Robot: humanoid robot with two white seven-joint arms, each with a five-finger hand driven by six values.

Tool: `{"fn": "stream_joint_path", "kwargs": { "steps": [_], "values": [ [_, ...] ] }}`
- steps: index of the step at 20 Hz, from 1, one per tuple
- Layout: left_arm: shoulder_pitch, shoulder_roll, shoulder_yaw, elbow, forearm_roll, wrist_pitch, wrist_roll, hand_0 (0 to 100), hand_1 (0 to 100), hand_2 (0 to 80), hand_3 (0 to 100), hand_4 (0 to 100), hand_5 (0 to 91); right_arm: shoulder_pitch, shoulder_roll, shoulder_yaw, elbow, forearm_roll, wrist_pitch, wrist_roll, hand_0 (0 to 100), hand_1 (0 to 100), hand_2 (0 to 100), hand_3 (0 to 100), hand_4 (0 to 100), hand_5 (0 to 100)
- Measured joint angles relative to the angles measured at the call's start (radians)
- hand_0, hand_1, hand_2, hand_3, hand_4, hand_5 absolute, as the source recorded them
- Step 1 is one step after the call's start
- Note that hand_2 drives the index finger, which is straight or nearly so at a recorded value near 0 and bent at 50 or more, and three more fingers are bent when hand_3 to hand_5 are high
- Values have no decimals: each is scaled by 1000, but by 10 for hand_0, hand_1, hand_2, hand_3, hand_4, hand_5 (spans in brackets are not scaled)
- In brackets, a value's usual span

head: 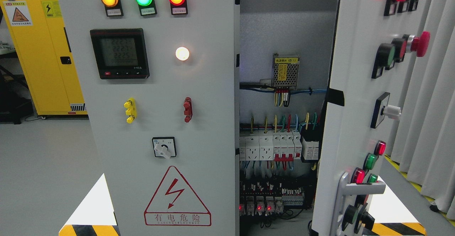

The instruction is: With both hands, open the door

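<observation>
Directly ahead we face a grey electrical cabinet with its left door shut and its right door swung open toward us at the picture's right, exposing breakers and coloured wiring. Smaller still, the right door carries a silver handle and pushbuttons. Neither of our hands shows, so we cannot tell their fingers' state.

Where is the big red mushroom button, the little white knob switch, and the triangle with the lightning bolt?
Big red mushroom button [422, 44]: head view, on its red cap.
Little white knob switch [164, 151]: head view, on the white knob.
Red triangle with lightning bolt [175, 192]: head view, on the bolt.
</observation>
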Motion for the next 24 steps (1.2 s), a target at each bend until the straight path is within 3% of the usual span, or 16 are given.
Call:
{"fn": "stream_joint_path", "kwargs": {
  "steps": [2,7,10,17,24],
  "values": [
    [22,20,16,-74,13,-33,-58,351,178,79,309,74,0,0,0,0,0,0,0,0,214,108,0,0,0,0],
    [93,60,81,-259,87,-169,-312,281,174,128,362,176,0,0,0,-1,-1,1,3,1,214,108,0,0,0,0],
    [149,83,118,-385,145,-191,-420,204,144,133,365,193,0,0,0,-1,-1,1,3,1,214,108,0,0,0,0],
    [277,140,183,-736,265,-201,-485,147,140,122,359,202,0,0,0,-2,-2,1,3,2,215,107,0,0,0,0],
    [320,209,250,-1072,353,-82,-612,55,120,131,371,225,0,0,0,-2,-3,1,3,4,214,108,0,0,0,0]
  ]
}}
